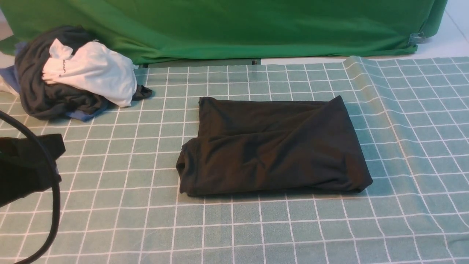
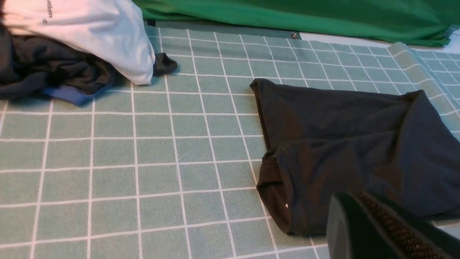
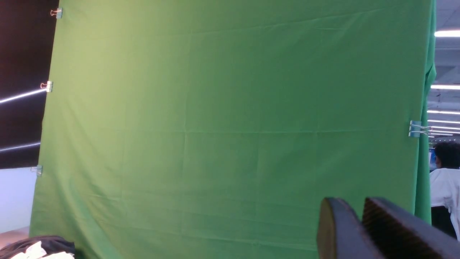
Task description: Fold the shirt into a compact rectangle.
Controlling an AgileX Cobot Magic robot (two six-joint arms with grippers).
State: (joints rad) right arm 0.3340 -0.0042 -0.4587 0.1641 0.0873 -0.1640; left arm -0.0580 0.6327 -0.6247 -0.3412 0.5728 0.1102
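The shirt (image 1: pixel 273 146): black, folded into a rough rectangle, lying flat near the middle of the counter (image 1: pixel 110 220), on a green cloth with a white grid. Its left edge is stepped, the near layer jutting further left than the far one; a stitched hem (image 2: pixel 287 172) shows at that near-left corner in the left wrist view. The print and neck label are not visible.

Far left, at the back: a heap of clothes (image 1: pixel 55 95) in dark grey and blue, topped by a white garment (image 1: pixel 95 75) with small dark lettering, well apart from the shirt.

Left pincer (image 2: pixel 377 230): only its dark tips show, above the counter, well left of the shirt; fingers closed together, holding nothing.

Behind the counter: a green backdrop (image 1: pixel 234 25).

Right pincer (image 3: pixel 359 230): raised and facing the backdrop, its two fingers (image 3: pixel 334 230) showing a narrow gap, nothing between them. Whether it counts as open cannot be told.
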